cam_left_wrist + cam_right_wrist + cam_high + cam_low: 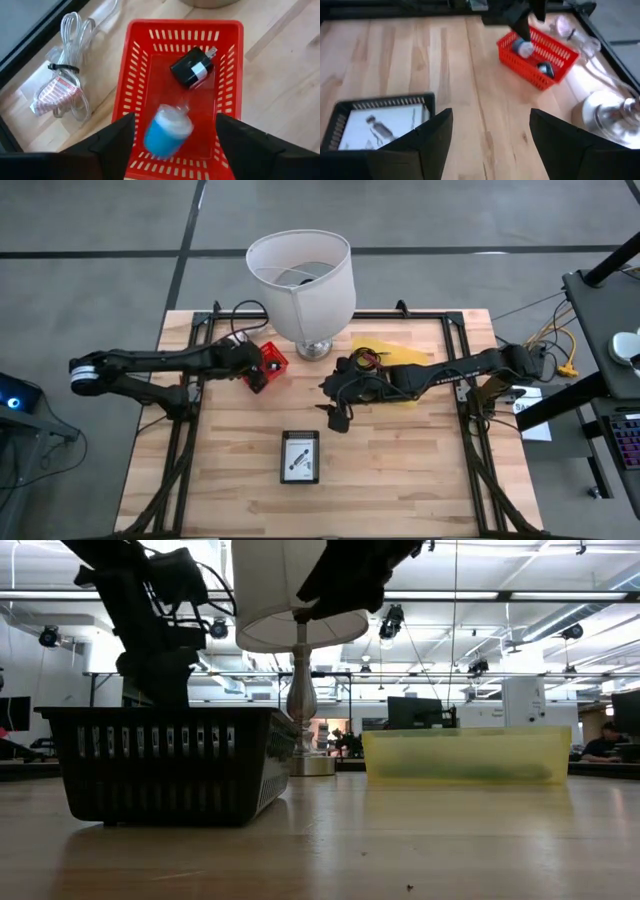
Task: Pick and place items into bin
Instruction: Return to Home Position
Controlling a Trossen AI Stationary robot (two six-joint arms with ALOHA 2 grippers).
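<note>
Inside the red bin (pixel 231 85), the blue adapter (pixel 167 131) looks blurred.

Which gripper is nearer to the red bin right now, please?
Left. The left gripper hovers directly above the red bin, open; the right gripper hangs apart from it over mid-table, near the black basket.

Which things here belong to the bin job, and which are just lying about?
Job: red bin; black adapter inside it; blue adapter at the bin, loose under the open left gripper.

Lying about: lamp; yellow tray; black basket holding a card; bagged cable beside the bin; right gripper, open, mid-table.
</note>
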